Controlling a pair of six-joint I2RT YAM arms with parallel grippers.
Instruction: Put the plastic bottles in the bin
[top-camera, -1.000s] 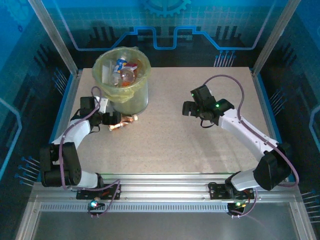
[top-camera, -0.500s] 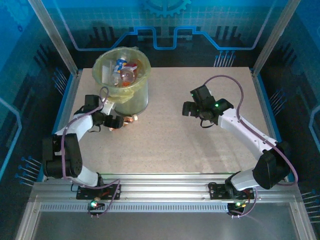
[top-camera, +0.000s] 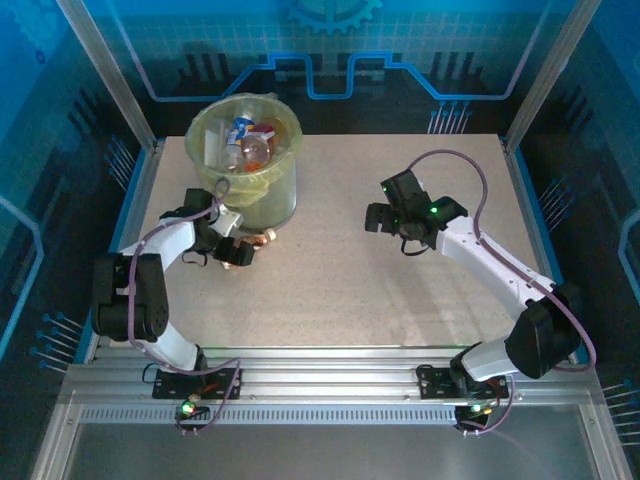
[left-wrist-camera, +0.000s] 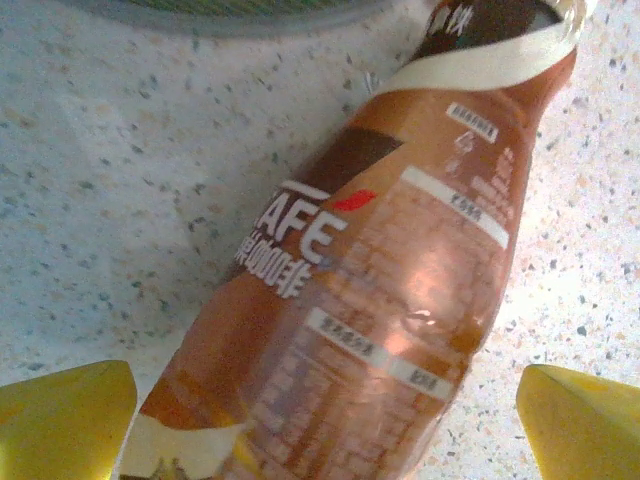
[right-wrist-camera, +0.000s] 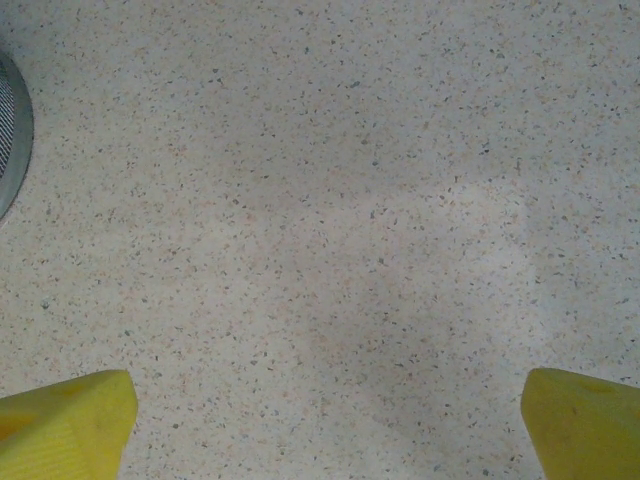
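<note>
One brown-labelled plastic bottle (left-wrist-camera: 390, 280) lies on its side on the table just in front of the bin (top-camera: 272, 202). Its end (top-camera: 264, 239) pokes out from under my left gripper (top-camera: 238, 251). In the left wrist view the bottle runs between the two yellow fingers (left-wrist-camera: 65, 415), which stand wide apart on either side without touching it; the left gripper (left-wrist-camera: 325, 425) is open. Several more bottles (top-camera: 250, 135) lie inside the yellow-green lined bin. My right gripper (top-camera: 378, 218) hovers open over bare table, nothing between its fingers (right-wrist-camera: 70, 420).
The bin's base (left-wrist-camera: 220, 10) is close behind the bottle in the left wrist view, and its edge (right-wrist-camera: 8, 130) shows at the far left of the right wrist view. Metal frame posts and blue walls ring the speckled table (top-camera: 400, 300).
My left gripper has turned and moved a little away from the bin and now sits over the brown bottle, covering most of it. The right arm has not moved.
</note>
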